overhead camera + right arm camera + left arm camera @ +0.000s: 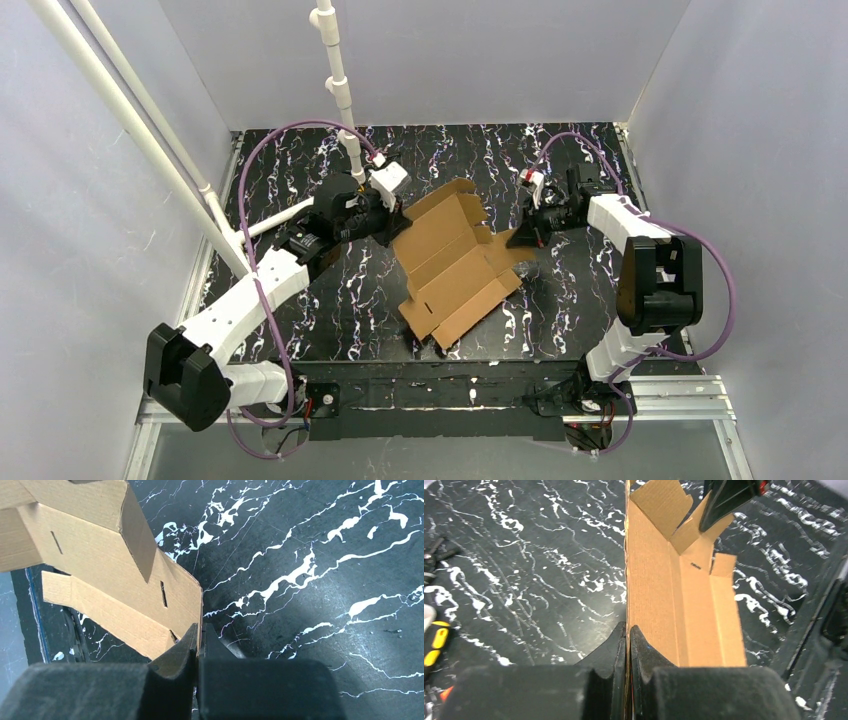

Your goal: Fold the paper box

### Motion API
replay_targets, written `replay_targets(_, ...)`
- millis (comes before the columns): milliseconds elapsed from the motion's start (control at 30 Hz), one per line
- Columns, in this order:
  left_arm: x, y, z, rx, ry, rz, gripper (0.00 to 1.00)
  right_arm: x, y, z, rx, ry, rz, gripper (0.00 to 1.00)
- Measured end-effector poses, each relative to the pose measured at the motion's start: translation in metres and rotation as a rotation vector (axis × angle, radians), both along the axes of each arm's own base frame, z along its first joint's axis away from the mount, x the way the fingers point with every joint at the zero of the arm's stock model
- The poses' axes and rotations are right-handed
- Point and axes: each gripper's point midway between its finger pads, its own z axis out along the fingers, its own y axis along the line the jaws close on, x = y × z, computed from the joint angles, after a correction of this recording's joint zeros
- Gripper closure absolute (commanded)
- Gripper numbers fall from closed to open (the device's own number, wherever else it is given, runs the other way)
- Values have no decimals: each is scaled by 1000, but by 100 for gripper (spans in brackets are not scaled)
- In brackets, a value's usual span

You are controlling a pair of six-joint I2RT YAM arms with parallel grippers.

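- While the left jaws stand closed to a thin slit, an upright side wall of the paper box (674, 605) runs straight into that slit and is pinched there.
- Right jaws likewise closed, clamping the edge of a slotted panel of the box (100, 565) close to its corner.
- From above, the box (455, 262) sits mid-surface between the two arms, partly folded: walls and flaps raised at the far end, near end lying flat.
- Hard to read: the cardboard inside either pinch is hidden by the pads. The left wrist view loses the box's near end behind the wrist body. The right wrist view cuts the box off at top left.
- Surroundings: black, white-veined surface (330, 300); white pipe (338, 85) coming down just beyond the left arm's wrist.
- Yellow-and-black object (436, 642) at the left wrist view's edge, cut off, not identifiable, well apart from the box.
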Motion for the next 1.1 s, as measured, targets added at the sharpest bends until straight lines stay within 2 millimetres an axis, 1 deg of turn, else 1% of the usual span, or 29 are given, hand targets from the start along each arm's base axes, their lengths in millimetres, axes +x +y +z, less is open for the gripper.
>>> replay_targets(100, 2, 3, 1, 61, -45, -5, 100, -1, 2, 0, -1, 1, 7, 87)
replay_targets(200, 1, 1, 4, 100, -85, -21, 100, -2, 5, -1, -7, 7, 6, 72)
replay_targets(267, -1, 0, 5, 117, -99, -33, 100, -1, 6, -2, -18, 8, 2, 65)
replay_targets(500, 1, 2, 0, 154, -118, -41, 100, 3, 9, -11, -38, 19, -3, 60)
replay_targets(600, 1, 1, -1, 154, -117, -46, 100, 3, 11, -15, -42, 22, 2, 50)
replay_targets(733, -2, -4, 5, 133, -119, -73, 100, 8, 16, -16, -43, 7, 2, 40)
replay_targets(800, -5, -6, 6, 122, -109, -86, 100, 14, 19, -15, -46, -19, -5, 40)
replay_targets(933, -11, -10, 5, 93, -73, -99, 100, 26, 28, -23, -67, -72, -37, 49)
replay_targets(967, -13, -11, 5, 82, -56, -101, 100, 28, 29, -24, -65, -76, -44, 49)
replay_targets(1033, -16, -12, 4, 65, -26, -100, 100, 32, 29, -26, -69, -85, -63, 44)
replay_targets(1100, -18, -13, 4, 51, 2, -93, 100, 35, 26, -28, -85, -89, -84, 36)
